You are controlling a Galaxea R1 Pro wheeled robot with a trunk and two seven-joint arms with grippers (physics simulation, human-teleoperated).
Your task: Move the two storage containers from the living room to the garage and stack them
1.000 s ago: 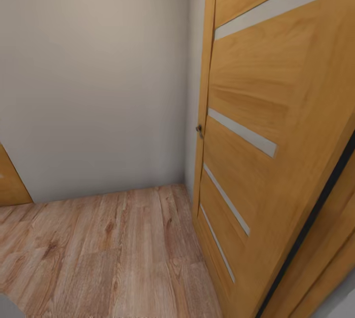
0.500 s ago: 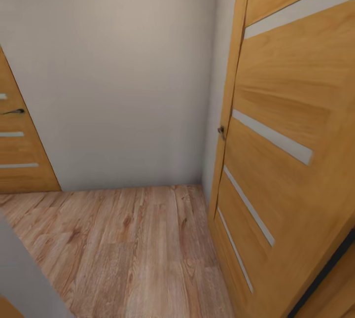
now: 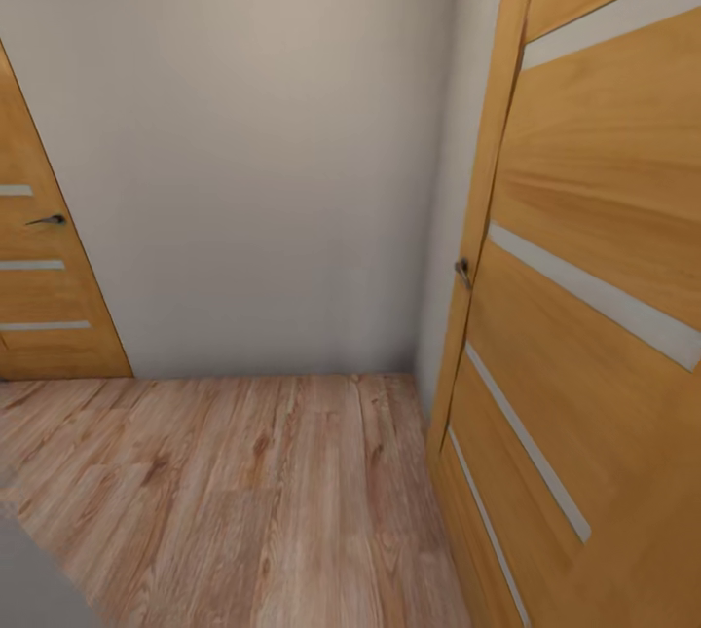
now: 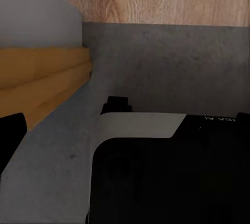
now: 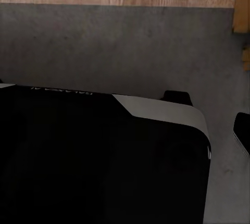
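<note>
Pale grey wall (image 3: 253, 151) fills most of what your head camera looks at, meeting a light wood plank floor (image 3: 263, 492) that runs toward you. On your right an orange wooden door (image 3: 594, 297) with pale inset strips stands close and angled across the view, its small dark handle (image 3: 461, 270) at the far edge. A second door (image 3: 39, 287) of the same make sits against the far left, with its own lever handle (image 3: 47, 219).

Your wrist cameras look down past the robot's black base (image 4: 166, 177) onto dark grey speckled concrete (image 5: 130, 47), with the wood planks beginning just beyond it, so you appear to be sitting at a threshold between the two floorings. A strip of orange door frame (image 4: 41, 83) lies beside the concrete in the left wrist view.

As for the pincers, both are open; black fingertips can be made out wide apart at the side edges of each wrist view. Neither storage container is anywhere in these views, so which way they lie from either arm, and which arm is nearer, cannot be judged yet. My reading is that you are in transit: turn the base until a red bin comes into sight before you plan any reach
</note>
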